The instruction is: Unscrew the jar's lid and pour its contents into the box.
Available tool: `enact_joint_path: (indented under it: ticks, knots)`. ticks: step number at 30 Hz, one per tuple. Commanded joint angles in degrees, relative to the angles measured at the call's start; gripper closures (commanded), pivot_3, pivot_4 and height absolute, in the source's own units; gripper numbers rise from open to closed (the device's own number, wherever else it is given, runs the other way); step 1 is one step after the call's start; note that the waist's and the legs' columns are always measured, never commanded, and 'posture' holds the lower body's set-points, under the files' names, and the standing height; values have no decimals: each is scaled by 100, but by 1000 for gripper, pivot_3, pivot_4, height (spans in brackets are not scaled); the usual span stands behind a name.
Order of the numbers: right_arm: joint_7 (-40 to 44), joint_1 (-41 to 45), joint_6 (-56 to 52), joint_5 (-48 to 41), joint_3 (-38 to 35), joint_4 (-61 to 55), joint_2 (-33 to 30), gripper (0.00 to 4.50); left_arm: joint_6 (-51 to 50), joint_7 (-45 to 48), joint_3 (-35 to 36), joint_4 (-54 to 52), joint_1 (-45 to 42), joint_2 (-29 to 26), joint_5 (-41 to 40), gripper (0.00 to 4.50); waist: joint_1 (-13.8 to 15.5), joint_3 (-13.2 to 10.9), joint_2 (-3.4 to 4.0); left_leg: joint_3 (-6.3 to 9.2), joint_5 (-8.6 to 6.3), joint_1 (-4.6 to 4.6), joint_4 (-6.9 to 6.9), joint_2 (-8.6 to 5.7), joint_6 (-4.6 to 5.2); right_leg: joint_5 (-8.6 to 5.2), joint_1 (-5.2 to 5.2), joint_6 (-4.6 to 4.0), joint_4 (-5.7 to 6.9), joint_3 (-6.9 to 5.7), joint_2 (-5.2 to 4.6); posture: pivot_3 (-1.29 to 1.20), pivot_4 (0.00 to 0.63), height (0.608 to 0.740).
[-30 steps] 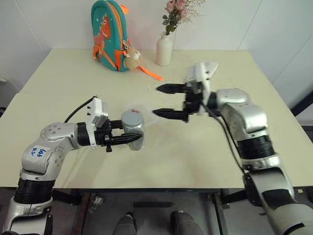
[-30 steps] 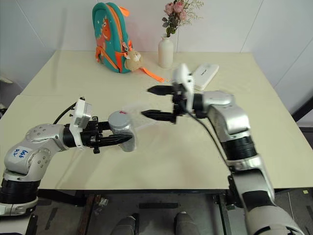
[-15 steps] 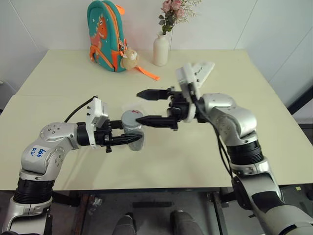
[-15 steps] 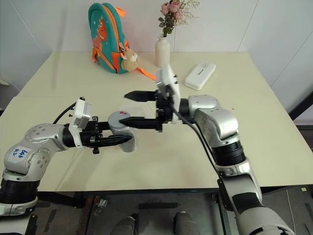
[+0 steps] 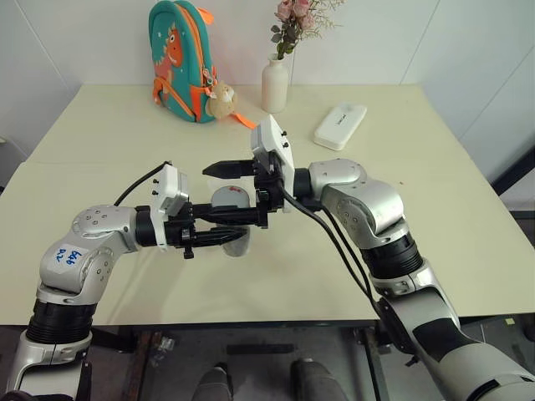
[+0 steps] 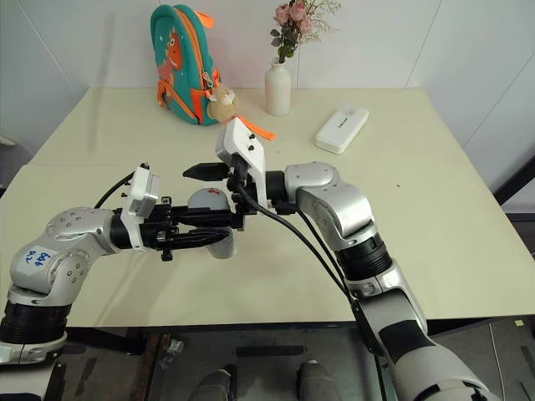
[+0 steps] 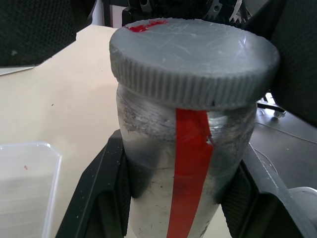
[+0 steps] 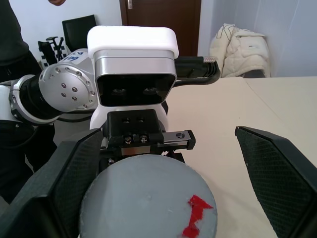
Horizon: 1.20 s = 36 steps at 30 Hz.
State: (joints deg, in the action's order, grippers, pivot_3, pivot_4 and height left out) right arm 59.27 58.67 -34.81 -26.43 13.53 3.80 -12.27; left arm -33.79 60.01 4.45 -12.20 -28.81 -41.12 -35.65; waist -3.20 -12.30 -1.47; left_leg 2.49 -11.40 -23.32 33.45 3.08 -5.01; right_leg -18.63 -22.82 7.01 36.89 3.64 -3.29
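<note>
While the left gripper point(image 7: 181, 198) clamps the jar point(image 7: 183, 168) above the table point(image 5: 351, 251), the wide-open right gripper point(image 5: 219, 192) straddles its lid point(image 8: 148, 198); the left wrist view adds the clear box point(image 7: 25, 183).

Right pincer point(image 5: 224, 192) straddles the lid point(image 5: 228, 197); clear box on the table nearby

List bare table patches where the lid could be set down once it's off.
Free: the near right table in front of the right arm; the far left corner, left of the backpack. The middle is crowded: the left gripper holds the jar, with the right gripper open around the lid. Backpack, vase and white case line the back.
</note>
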Motion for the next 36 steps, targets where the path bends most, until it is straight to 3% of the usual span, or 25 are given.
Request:
enact_joint_path:
  ticks: [1, 17, 29, 36]
  knots:
    - [-49, 134, 112, 37, -200, -9, -87, 26, 113, 32, 75, -88, -88, 5, -48, 2576, 1, 0, 0, 0, 0, 0, 0, 0, 0, 0, 0, 0, 0, 0, 0, 0, 150, 740]
    - [797, -147, 295, -339, -533, -61, -894, 26, 12, 44, 140, -134, 15, -67, -173, 2576, -2, 0, 0, 0, 0, 0, 1, 0, 0, 0, 0, 0, 0, 0, 0, 0, 150, 740]
    - [1155, -59, -208, -938, -707, -147, -855, 26, -41, 97, 185, -153, 94, -132, -167, 2576, -1, 0, 0, 0, 0, 0, 1, 0, 0, 0, 0, 0, 0, 0, 0, 0, 150, 740]
    - [892, 94, -55, -558, -355, 28, -537, 26, -46, 73, 162, -162, 58, -107, -155, 2576, -9, 0, 0, 0, 0, 1, 2, 0, 0, 0, 0, 0, 2, 0, 1, 0, 150, 740]
